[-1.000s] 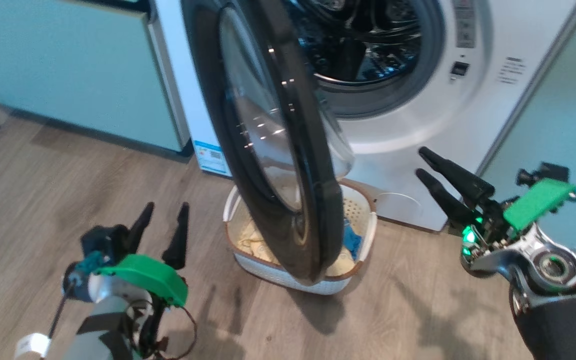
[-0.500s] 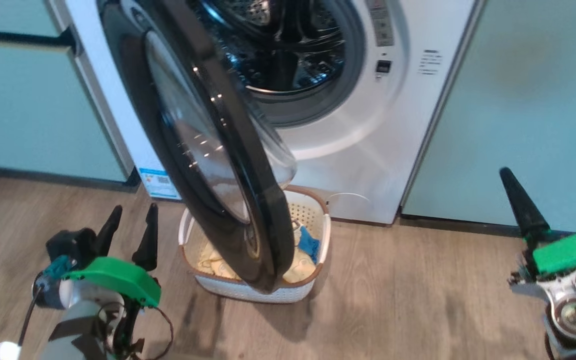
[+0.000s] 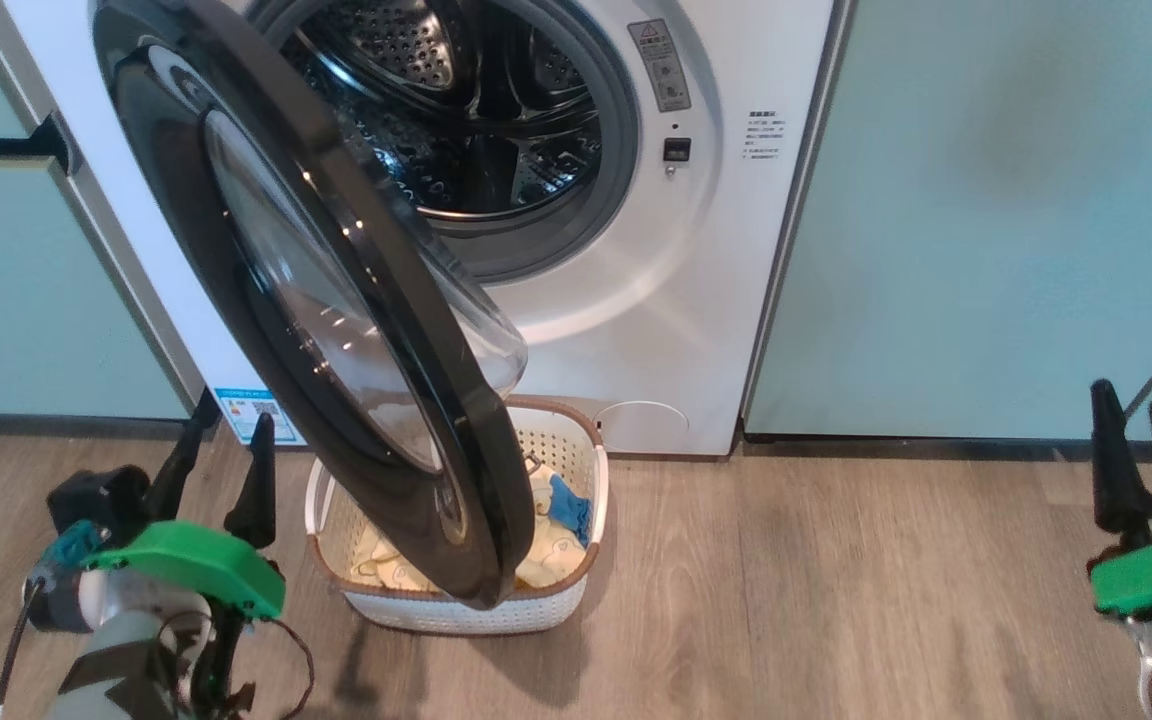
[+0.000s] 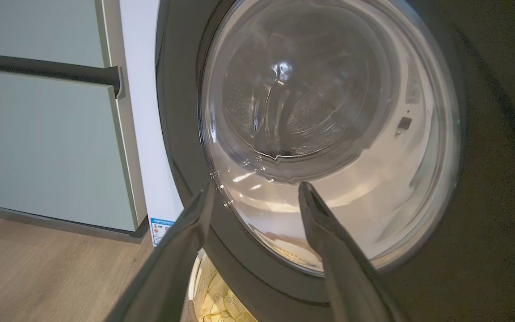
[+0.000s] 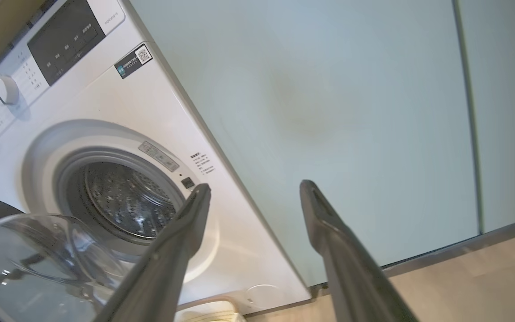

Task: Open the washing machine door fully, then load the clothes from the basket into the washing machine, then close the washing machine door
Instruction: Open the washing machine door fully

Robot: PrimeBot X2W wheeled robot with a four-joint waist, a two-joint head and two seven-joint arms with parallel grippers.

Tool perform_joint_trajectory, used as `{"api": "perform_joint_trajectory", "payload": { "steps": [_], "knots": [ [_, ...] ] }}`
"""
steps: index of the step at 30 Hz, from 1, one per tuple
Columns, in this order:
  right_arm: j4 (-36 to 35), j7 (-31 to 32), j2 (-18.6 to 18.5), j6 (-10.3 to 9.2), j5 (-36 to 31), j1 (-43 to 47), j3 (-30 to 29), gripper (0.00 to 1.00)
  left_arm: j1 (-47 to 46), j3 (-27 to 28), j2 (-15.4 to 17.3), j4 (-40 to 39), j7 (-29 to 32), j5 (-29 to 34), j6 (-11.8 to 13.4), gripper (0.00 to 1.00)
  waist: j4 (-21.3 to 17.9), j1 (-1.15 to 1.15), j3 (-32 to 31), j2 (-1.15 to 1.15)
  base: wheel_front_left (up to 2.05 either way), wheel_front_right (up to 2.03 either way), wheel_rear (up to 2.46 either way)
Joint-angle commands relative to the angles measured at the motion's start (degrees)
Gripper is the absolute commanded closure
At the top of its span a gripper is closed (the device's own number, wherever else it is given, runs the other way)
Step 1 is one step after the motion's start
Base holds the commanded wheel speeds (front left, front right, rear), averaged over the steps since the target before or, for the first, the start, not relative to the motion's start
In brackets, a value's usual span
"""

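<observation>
Pale teal cabinets (image 3: pixel 986 200) fill the far wall to the right and left of the washing machine (image 3: pixel 726 250), and a wood-grain floor (image 3: pixel 836 580) runs across the near side. The machine is white and faces the robot, between the cabinets.

The washing machine door (image 3: pixel 166 200) is hinged on the machine's left and stands swung out toward the robot, about edge-on in the head view. Its black rim leans over the floor and its clear glass bowl bulges to the right. Behind it the perforated steel drum (image 3: pixel 456 130) is exposed inside the grey door seal (image 3: pixel 626 150).

The basket (image 3: pixel 456 610) sits on the floor just in front of the machine, under the low edge of the door, which hides its middle from the head camera. The clothes (image 3: pixel 546 545) lie inside it: pale yellow fabric with a blue piece on the right side.

The left fingers (image 3: pixel 254 490) are spread apart and empty, low on the left just beside the basket and pointing at the door's outer face. The right fingers (image 3: pixel 1111 460) are also spread apart and empty, well to the right of the machine, pointing at the right cabinet. A small blue sticker (image 3: pixel 256 412) sits low on the machine's left front.
</observation>
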Motion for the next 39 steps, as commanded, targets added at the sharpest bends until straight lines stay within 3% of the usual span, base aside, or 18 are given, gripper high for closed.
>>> {"api": "perform_joint_trajectory", "payload": {
  "steps": [1,6,13,39],
  "knots": [
    [-2.7,-0.5,0.4,0.02,-5.1,0.3,-1.3,0.00,-1.6,2.4,2.3,-1.3,-0.4,-0.4,0.0,0.00,-0.3,0.00,0.0,0.00,0.00,0.00,0.00],
    [-5.5,-0.5,4.0,0.02,-16.3,3.7,-6.2,0.00,-1.8,2.1,2.5,-1.0,-0.4,-0.6,0.0,0.00,-0.4,0.00,0.1,0.00,0.00,0.00,0.00],
    [-5.5,-0.5,5.6,0.02,-23.2,7.2,-7.5,0.00,-1.9,1.8,2.4,-0.6,-0.4,-0.8,0.0,0.00,0.2,0.00,0.0,0.00,0.00,0.00,0.00],
    [-2.1,-0.5,6.3,0.02,-25.8,8.7,-3.8,0.00,-2.4,2.5,1.8,-0.2,-0.4,-2.3,0.0,0.00,1.9,0.00,0.9,0.00,0.00,0.00,0.00]
  ]
}}
